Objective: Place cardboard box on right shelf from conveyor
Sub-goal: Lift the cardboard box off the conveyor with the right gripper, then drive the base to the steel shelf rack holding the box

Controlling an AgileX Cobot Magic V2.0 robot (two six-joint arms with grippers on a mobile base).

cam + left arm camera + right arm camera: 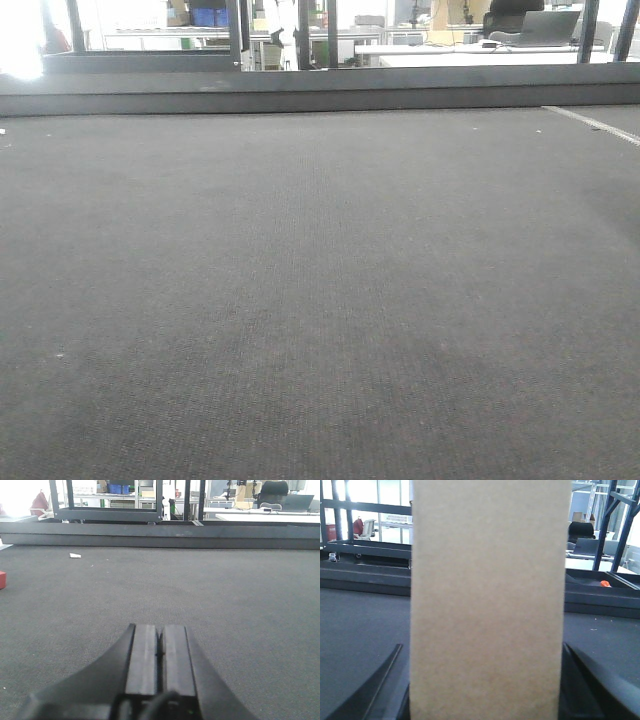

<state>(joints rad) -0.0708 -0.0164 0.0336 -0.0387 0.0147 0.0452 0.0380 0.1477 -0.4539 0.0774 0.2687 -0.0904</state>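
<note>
The plain tan slim cardboard box [490, 580] stands upright, apparently clamped between the right gripper [482, 649] jaws above the dark grey woven conveyor belt [320, 300]; the left gripper [160, 650] jaws are pressed together, so grip firmly and carry level.

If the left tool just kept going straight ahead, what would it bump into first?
The shut left tool points low across the conveyor; nothing lies in its line there. It would probably meet the dark rail at the far edge first, though depth is unclear.
</note>
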